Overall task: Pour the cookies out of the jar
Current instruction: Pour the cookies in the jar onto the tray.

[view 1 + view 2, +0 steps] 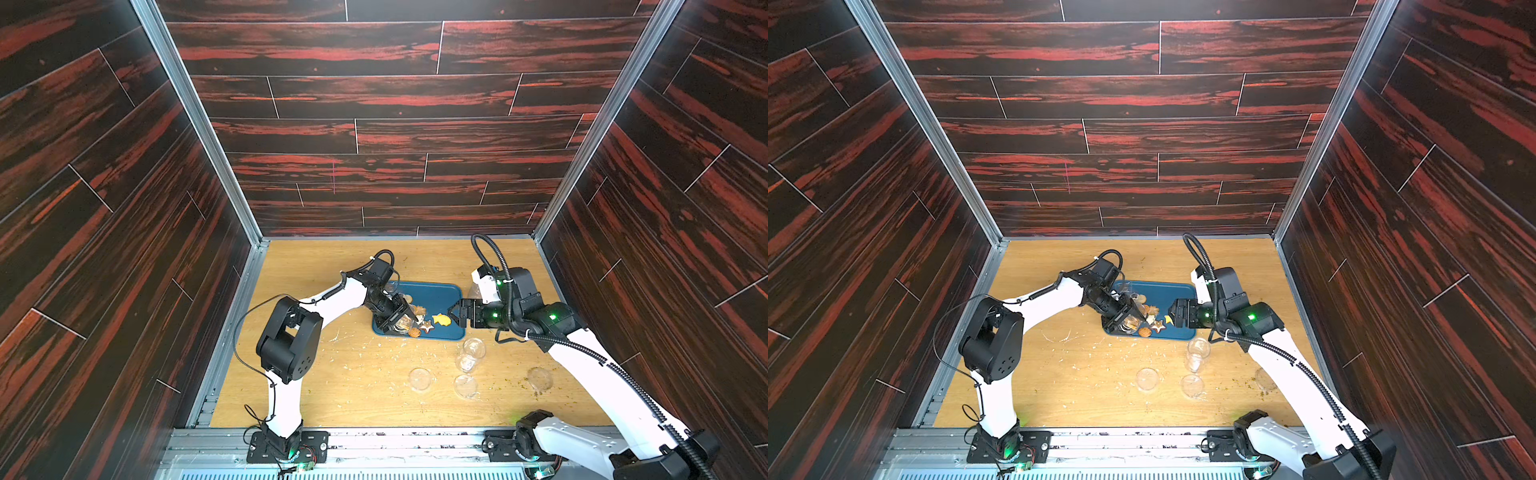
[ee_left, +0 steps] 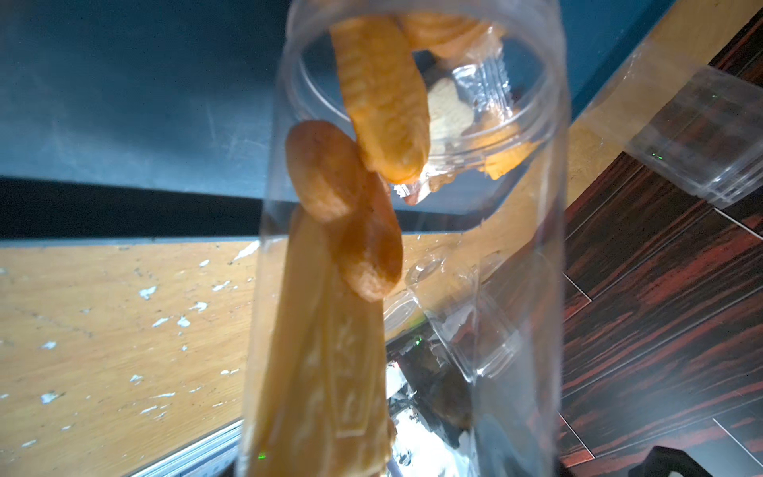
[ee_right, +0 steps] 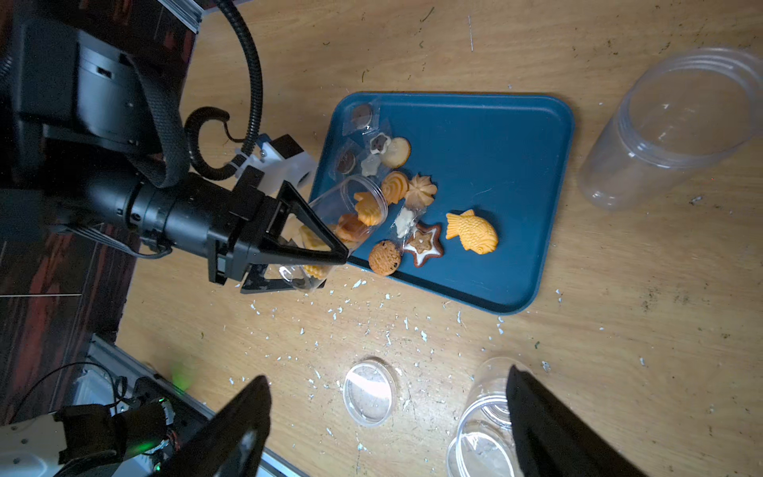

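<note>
Blue tray [image 3: 516, 165] lies on the wooden counter [image 3: 619, 289] at the centre of the right wrist frame. It carries most of the cookies [image 3: 472, 231]: a yellow fish, an iced star, swirls, rounds and a few wrapped ones, gathered toward its left half. Just left of them, the left end effector [image 3: 335, 270] is pinching a clear jar [image 3: 363, 186], tilted with its open mouth over the tray's left edge. Several golden cookies lie inside the jar, one right at the mouth. The right end effector [image 3: 388, 373] stands spread and holds nothing at the bottom of the frame; a clear lid [image 3: 369, 396] on the counter shows between its fingers. A larger empty jar [image 3: 669, 128] lies at upper right, off the tray. Pale crumbs [image 3: 357, 283] dot the counter.
</note>
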{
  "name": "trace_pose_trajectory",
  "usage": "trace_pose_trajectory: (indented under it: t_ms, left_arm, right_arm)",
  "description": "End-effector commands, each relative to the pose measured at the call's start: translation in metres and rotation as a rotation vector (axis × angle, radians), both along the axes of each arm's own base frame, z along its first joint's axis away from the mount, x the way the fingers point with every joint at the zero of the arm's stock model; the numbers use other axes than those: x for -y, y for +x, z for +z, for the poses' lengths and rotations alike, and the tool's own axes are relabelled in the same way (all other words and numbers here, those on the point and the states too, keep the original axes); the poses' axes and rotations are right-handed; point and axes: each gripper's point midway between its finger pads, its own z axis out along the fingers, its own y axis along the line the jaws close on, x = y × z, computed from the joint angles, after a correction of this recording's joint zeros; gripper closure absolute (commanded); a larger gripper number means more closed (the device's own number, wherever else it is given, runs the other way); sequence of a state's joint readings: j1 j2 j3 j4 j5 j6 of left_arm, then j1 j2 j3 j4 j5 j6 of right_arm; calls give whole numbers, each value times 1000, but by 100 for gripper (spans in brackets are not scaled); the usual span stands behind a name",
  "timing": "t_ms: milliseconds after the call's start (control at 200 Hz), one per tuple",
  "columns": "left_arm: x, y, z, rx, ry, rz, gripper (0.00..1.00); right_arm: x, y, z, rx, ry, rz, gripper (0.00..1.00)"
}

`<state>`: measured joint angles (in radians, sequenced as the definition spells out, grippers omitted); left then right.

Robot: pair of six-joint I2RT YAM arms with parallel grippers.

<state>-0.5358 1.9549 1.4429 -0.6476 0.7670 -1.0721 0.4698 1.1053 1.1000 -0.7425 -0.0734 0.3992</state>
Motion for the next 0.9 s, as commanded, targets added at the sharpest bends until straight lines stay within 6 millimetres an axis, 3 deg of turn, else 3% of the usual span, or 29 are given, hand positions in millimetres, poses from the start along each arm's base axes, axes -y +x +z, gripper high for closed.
trace_pose_trajectory:
  t_ms: [0, 391, 897]
  left_arm:
    - [-2, 4, 32, 62, -33, 0, 53]
    - [-17, -2, 26, 75, 1, -24, 53]
    - [-20, -4, 31, 96, -4, -28, 53]
  right_arm:
    - [0, 0, -1, -4, 4, 10, 8]
    - [-2, 0, -3, -21, 24, 4, 8]
    - [-3, -1, 0, -20, 35, 2, 7]
